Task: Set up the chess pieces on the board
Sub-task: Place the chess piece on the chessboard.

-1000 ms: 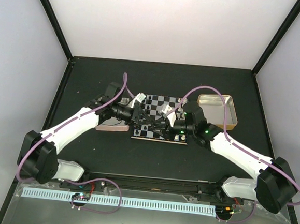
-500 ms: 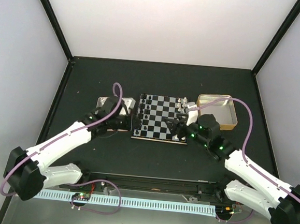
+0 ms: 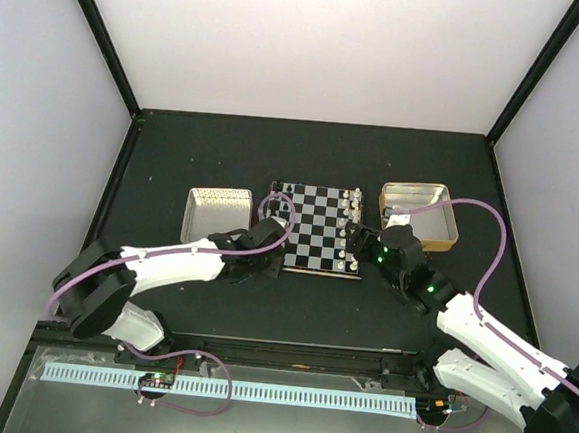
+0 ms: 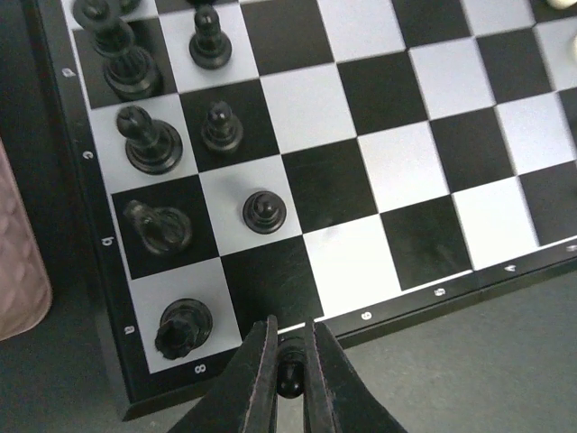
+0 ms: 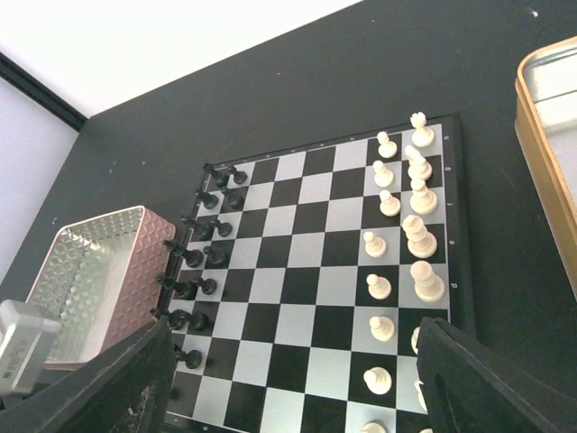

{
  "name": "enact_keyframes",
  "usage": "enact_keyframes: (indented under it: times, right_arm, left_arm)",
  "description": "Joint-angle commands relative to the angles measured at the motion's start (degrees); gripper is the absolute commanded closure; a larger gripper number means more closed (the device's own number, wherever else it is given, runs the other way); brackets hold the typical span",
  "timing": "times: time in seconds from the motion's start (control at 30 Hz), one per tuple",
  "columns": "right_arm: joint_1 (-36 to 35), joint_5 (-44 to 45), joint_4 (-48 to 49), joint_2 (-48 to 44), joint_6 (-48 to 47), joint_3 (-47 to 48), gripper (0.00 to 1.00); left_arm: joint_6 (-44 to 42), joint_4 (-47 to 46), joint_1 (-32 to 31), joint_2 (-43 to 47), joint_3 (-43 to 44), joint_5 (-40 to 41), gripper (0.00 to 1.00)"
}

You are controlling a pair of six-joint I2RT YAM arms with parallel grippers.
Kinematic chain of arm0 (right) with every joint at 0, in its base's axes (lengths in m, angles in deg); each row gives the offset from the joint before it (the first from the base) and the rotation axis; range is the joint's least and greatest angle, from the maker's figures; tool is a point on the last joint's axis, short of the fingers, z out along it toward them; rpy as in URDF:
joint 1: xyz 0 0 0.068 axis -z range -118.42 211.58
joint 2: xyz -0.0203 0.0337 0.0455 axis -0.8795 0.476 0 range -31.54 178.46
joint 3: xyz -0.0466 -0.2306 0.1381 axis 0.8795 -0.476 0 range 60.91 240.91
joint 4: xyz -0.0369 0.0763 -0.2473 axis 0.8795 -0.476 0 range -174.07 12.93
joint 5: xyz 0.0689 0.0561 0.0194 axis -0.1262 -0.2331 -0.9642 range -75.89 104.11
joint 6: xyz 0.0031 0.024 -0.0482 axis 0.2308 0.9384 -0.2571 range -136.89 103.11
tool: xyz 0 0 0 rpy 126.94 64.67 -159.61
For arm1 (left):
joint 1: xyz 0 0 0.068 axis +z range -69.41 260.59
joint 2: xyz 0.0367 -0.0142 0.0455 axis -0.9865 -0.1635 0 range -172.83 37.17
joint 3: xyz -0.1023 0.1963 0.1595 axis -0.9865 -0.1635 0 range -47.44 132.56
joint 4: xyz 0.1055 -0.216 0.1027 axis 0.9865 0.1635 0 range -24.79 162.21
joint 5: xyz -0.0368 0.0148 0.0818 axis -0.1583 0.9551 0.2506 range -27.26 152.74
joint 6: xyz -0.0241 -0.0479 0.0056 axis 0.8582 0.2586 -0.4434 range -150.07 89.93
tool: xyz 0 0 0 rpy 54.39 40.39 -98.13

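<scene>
Bottom centre of the left wrist view, our left hand (image 4: 288, 354) is clamped on a black pawn (image 4: 290, 381) at the lower edge of the board (image 4: 424, 162), and we judge that it next needs lowering onto the vacant black square (image 4: 270, 287) just above.

The dark matte desk (image 3: 175, 147) carries two open square tins, well apart. The pink-sided tin (image 3: 218, 214) lies to the left and shows an embossed silvery floor. The gold-rimmed tin (image 3: 428, 209) lies to the right and shows a smooth reflective floor. White chess pieces (image 5: 421, 236) stand upright in two columns, nearer the gold-rimmed tin. A pale perforated strip (image 3: 256, 391) runs along the near edge.
</scene>
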Motion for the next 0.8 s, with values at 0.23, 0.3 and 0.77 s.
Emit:
enact_keyframes:
  times: [0.23,0.3,0.77]
  right_arm:
    - [0.05,2.73,-1.75,0.74,2.77,-0.21,0.26]
    - [0.02,2.93,-1.69,0.86,2.78,-0.21,0.26]
    - [0.02,2.49,-1.64,2.34,2.86,0.14,0.26]
  left_arm:
    - [0.55,-8.68,-1.61,-6.46,1.15,7.00,0.98]
    - [0.57,-8.87,-1.61,-6.82,1.01,7.35,0.98]
    - [1.01,-7.88,-1.61,-9.24,0.30,8.36,0.97]
